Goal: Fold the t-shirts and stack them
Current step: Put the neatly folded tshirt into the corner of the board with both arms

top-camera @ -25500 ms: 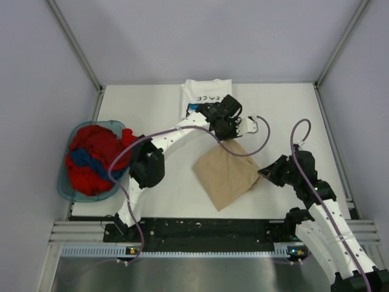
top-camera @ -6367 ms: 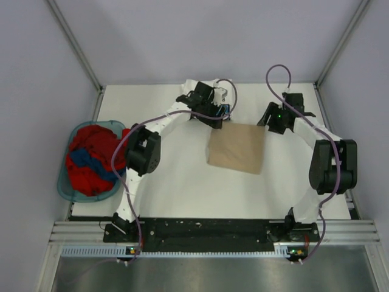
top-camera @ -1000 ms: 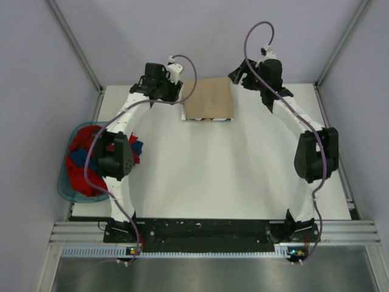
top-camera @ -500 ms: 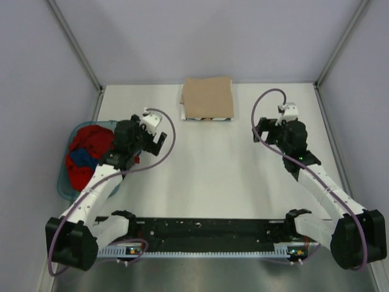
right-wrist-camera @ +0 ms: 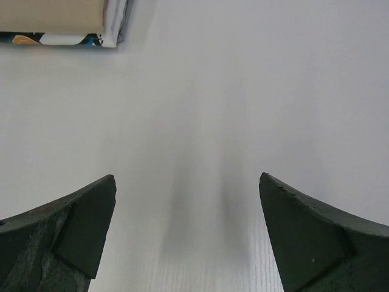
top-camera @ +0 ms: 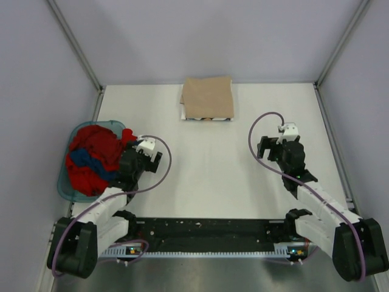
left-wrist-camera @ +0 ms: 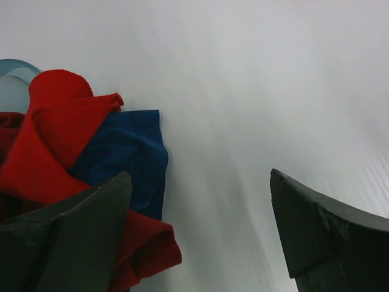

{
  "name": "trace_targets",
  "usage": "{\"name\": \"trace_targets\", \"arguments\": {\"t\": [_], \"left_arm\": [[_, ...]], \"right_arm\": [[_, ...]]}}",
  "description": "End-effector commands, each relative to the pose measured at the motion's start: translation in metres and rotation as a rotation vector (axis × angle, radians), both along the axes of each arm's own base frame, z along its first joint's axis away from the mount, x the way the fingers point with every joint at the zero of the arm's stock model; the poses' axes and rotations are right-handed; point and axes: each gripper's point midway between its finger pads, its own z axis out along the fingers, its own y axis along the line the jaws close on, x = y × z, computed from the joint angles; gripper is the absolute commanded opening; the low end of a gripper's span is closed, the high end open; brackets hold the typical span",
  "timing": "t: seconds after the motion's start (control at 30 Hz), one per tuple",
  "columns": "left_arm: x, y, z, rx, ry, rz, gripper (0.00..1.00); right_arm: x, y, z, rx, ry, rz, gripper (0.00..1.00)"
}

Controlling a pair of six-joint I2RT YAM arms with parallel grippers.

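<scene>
Since a second ago, both arms have pulled back from the far edge toward their bases, leaving the folded tan t-shirt (top-camera: 208, 97) behind. Nearest, the left gripper (top-camera: 141, 163) is spread wide and empty, just beside the teal basket (top-camera: 65, 189); the right gripper (top-camera: 278, 149) is also spread and holds nothing. In the basket lie crumpled red t-shirts (top-camera: 97, 152) and a blue t-shirt (left-wrist-camera: 127, 155), tangled together, so a grab there could lift two at once. At the far edge the tan shirt rests on the white printed t-shirt (right-wrist-camera: 67, 39); a careless reach may shift this stack.
</scene>
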Motion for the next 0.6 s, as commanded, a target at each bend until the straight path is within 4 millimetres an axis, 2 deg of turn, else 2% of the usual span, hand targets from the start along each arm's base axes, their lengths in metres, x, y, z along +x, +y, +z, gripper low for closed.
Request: {"name": "trace_targets", "arguments": {"t": [0.0,0.47,0.57], "left_arm": [[0.013,0.005,0.021,-0.04,-0.131,0.053,0.99],[0.012,0.002,0.005,-0.011,-0.048,0.024,0.99],[0.014,0.003,0.009,-0.024,-0.051,0.045,0.99]], "right_arm": [[0.011,-0.002,0.031,0.002,-0.126,-0.011,0.99],[0.014,-0.004,0.029,0.002,-0.108,-0.023,0.99],[0.014,-0.005,0.028,-0.002,-0.101,-0.024,0.99]]}}
